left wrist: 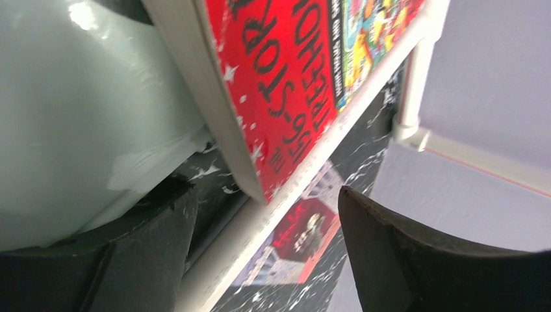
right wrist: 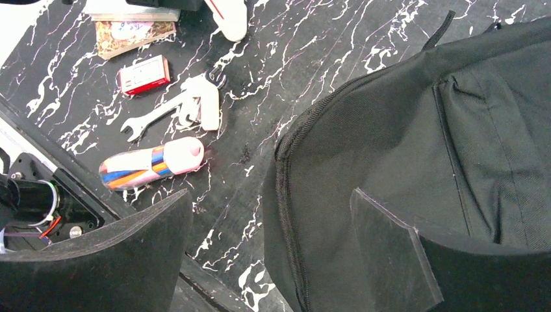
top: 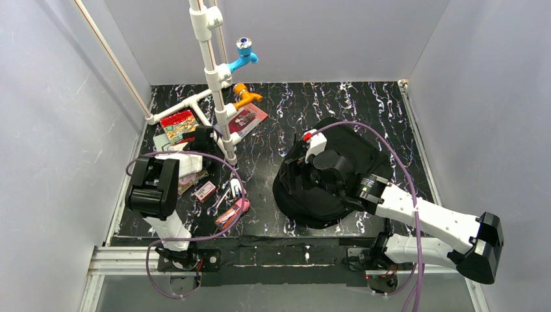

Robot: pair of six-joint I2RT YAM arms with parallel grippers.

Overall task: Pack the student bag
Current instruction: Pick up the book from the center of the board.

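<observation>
— Where's the backpack?
— Lying flat on the right half of the black marbled table, soft black fabric, zipper edge plain in the right wrist view. Under the right gripper, whose fingers stand wide apart with nothing between them; one finger over the fabric, the other over bare table.
— And the left gripper?
— Fingers apart too, gripping nothing. Close up against a red book by the white pipe frame.
— Any writing legible?
— Big black letters on the red cover, cut off by the frame edge: "STOR" and "TREEHO", with digits that look like "156". Smaller print too blurred to read.
— Anything else about?
— Left of the backpack: a small red and white box, label unreadable; a white wrench; a striped pink pouch. Another reddish book beside the pipes. Blue tap and orange tap on the frame.
</observation>
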